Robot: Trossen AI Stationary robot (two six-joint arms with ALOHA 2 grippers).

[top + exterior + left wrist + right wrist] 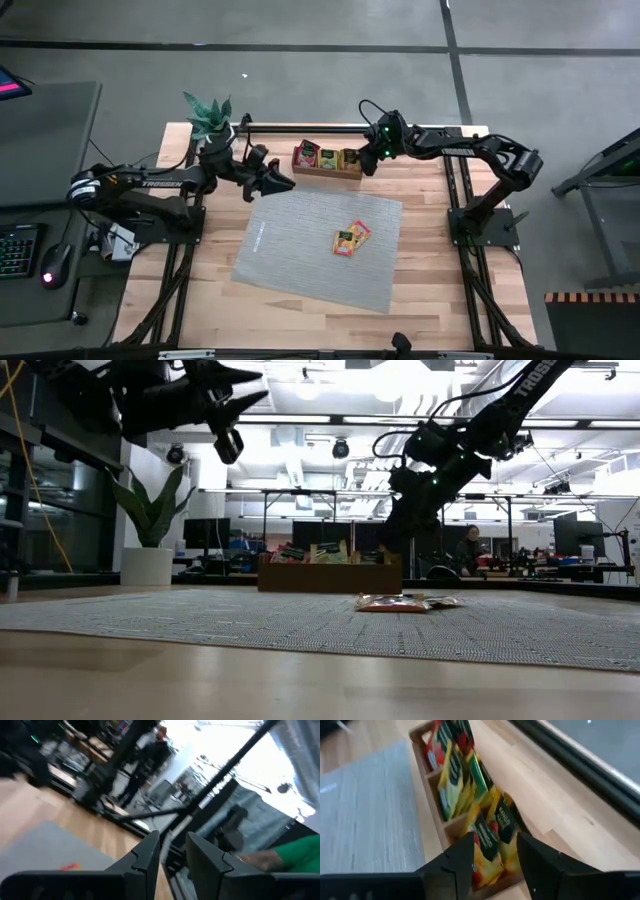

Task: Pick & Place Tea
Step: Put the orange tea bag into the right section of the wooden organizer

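A: Right end effector (492, 857) is over the tray (327, 172), upper middle of frame, fingers apart, gripping nothing?

B: Yep, the tea packet (485, 837) sits between them. Lift straight up so nothing snags. Left end effector (283, 181) is moving, holding nothing.

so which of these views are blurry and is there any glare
Left wrist view: heavily smeared, blown-out brightness above the left gripper. Low view: ceiling lights glare, arms nearly silhouettes, tray dim. Right wrist view: mild blur, sachets still readable. High view: evenly lit, no glare.

The right gripper (492, 857) (fingers parted) hovers over sachets (487, 837) in the tray (427, 782).
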